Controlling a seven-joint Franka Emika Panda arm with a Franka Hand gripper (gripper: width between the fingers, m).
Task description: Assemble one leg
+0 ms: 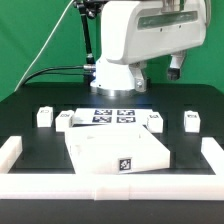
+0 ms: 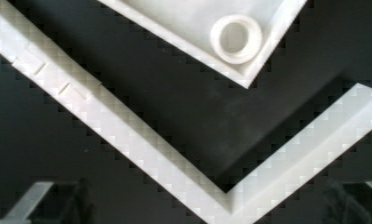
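Note:
Four alike white legs stand in a row on the black table: two at the exterior view's left [image 1: 43,116] [image 1: 66,120] and two at its right [image 1: 154,121] [image 1: 192,121]. The big flat white panel [image 1: 118,152] lies in front of them. Its corner with a round socket [image 2: 236,38] shows in the wrist view. My gripper [image 1: 178,68] hangs high above the table near the panel's corner, touching nothing. In the wrist view my gripper [image 2: 192,205] is open and empty, with its dark fingers [image 2: 32,200] wide apart. No leg shows in the wrist view.
The marker board [image 1: 112,115] lies between the two pairs of legs, behind the panel. A white raised border [image 1: 20,150] frames the table; one of its corners [image 2: 218,170] shows in the wrist view. The robot's base [image 1: 115,75] stands at the back.

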